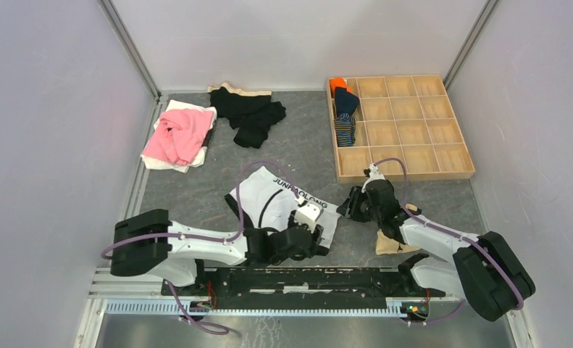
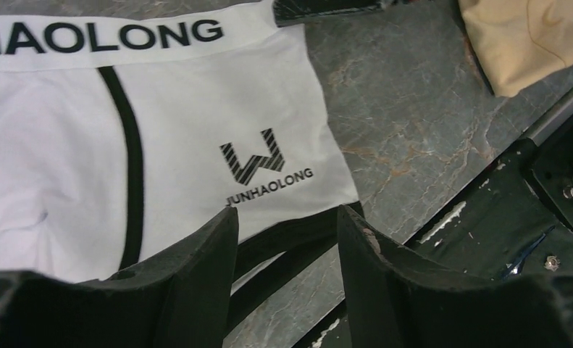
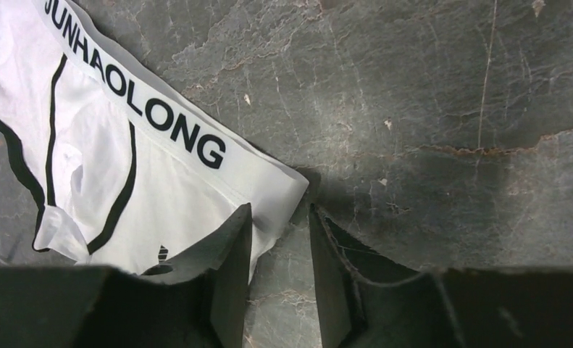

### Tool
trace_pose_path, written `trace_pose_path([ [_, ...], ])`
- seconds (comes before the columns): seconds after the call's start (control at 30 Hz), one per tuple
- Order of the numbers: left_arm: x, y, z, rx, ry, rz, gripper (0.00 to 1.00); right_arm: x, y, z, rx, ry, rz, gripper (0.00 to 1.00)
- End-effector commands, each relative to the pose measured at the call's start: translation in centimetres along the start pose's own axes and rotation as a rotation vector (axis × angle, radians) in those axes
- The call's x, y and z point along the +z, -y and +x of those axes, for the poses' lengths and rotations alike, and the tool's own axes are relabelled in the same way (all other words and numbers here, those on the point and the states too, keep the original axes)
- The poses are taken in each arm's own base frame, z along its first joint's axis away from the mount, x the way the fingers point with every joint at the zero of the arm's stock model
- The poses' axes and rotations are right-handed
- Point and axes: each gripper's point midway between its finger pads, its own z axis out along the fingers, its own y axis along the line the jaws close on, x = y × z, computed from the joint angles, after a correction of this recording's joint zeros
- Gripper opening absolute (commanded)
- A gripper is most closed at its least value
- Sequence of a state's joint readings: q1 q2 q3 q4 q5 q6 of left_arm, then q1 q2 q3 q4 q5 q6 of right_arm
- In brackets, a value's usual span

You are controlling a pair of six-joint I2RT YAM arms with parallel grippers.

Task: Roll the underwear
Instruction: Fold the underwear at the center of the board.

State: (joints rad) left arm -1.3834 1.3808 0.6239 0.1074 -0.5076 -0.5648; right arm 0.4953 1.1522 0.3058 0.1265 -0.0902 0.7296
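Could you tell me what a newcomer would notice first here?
White briefs with black trim lie spread flat mid-table, the left gripper and right gripper, both open, at their right-hand edge. A pink garment sits far left, a wooden tray far right.

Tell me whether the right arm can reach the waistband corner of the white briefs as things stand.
Probably yes. The right gripper is open right at the waistband corner of the white briefs, which lie flat on the table. Nothing lies between them.

Pink garment [image 1: 176, 134], black garments [image 1: 253, 114] — gridded wooden tray [image 1: 413, 133]
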Motion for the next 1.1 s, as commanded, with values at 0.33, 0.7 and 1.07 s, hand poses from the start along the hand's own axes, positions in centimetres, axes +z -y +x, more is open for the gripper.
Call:
trace_pose_path([
  [0.33,3.5,5.9,1.1,0.206,-0.067,-0.029,0.66,0.5,2.3,1.7,-0.005,-0.036,0.045,0.05],
  [0.7,4.3,4.5,3.9,0.296,-0.164,-0.134,0.64,0.3,2.3,1.4,-0.029,-0.029,0.048,0.04],
  [1.07,4.7,3.8,5.0,0.318,-0.178,-0.170,0.37,-0.1,2.3,1.0,-0.052,-0.010,0.045,0.00],
])
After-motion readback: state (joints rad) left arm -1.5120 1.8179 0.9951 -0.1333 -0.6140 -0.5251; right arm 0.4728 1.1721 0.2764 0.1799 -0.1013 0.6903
